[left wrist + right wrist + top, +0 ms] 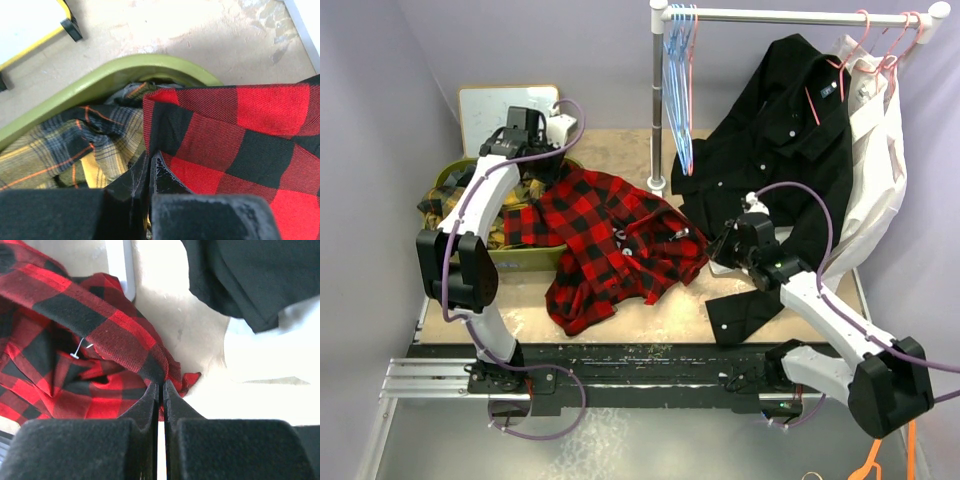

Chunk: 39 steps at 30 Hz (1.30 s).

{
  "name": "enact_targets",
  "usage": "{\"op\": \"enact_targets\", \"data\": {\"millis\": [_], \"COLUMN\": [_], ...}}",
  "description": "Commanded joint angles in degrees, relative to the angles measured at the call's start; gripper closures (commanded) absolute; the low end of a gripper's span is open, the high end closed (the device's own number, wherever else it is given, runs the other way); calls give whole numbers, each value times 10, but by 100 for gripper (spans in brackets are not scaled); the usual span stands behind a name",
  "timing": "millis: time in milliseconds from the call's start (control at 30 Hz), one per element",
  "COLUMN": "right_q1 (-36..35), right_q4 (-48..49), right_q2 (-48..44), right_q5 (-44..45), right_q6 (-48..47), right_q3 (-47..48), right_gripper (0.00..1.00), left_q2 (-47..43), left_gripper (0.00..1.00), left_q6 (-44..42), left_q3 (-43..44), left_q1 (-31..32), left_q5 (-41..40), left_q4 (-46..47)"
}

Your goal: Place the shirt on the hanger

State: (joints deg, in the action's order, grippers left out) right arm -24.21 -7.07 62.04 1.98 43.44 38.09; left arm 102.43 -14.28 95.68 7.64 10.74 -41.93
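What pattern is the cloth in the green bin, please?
Yellow-green plaid cloth, orange lines; left wrist view.

A robotics lab cell staged as a laundry corner; plain lilac panels (380,100) wall in a scuffed tabletop (620,140); a left arm (485,200) and a right arm (830,315) stand on a black rail (640,365); a clothes rail (790,15) carries light blue wire hangers (678,60) and a black shirt (780,130); a green basket (520,258) holds plaid cloth.

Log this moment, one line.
left tool: shut on shirt edge | right tool: shut on shirt hem | shirt: heaped on table, partly over green bin, unhung
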Motion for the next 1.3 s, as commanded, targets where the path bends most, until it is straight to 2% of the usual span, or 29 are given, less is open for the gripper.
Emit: {"op": "enact_targets", "data": {"millis": [0, 267, 400, 467, 533, 567, 600, 633, 733, 767, 833, 867, 900, 1000, 1100, 1267], "right_q1": [1, 1, 1, 1, 2, 2, 1, 1, 1, 1, 1, 1, 1, 2, 2, 1], "right_q4": [-57, -120, -117, -109, -99, -97, -91, -86, -71, -58, -16, 8, 28, 81, 95, 113], "right_q2": [-33, -86, -93, -91, -90, -90, -91, -91, -83, -80, -78, -78, -75, -54, -32, -36], "right_q5": [7, 17, 14, 13, 18, 25, 30, 32, 32, 26, 10, 4, -4, -56, -98, -93], "right_q6": [13, 43, 7, -13, -27, -30, -35, -40, -55, -66, -79, -90, -98, -135, -174, -177], "right_q3": [-20, -32, -23, -12, 1, 6, 10, 14, 28, 30, 30, 29, 29, 37, 58, 57], "right_gripper": [100, 100, 100, 81, 53, 39, 10, 1, 0, 0, 0, 0, 0, 0, 0, 0], "left_q2": [0, -2, -7, -12, -16, -18, -22, -25, -32, -33, -33, -36, -41, -55, -71, -107], "left_gripper": [100, 100, 100, 98, 94, 90, 87, 84, 76, 62, 24, 9, 1, 1, 1, 1], "left_q6": [9, 8, 6, 3, 0, -1, -3, -5, -8, -10, -18, -18, -18, -19, -18, -10], "left_q3": [-29, -58, -68, -69, -63, -59, -55, -50, -35, -28, -14, -11, -10, 0, 24, 54], "left_q1": [-7, -8, -8, -8, -8, -8, -8, -8, -8, -8, -8, -8, -8, -8, -8, -7], "left_q5": [11, -4, 3, 18, 36, 44, 53, 59, 65, 70, 79, 80, 79, 76, 82, 81], "left_q4": [24, 30, 33, 31, 20, 13, 6, -3, -27, -40, -70, -80, -83, -97, -120, -144]}}
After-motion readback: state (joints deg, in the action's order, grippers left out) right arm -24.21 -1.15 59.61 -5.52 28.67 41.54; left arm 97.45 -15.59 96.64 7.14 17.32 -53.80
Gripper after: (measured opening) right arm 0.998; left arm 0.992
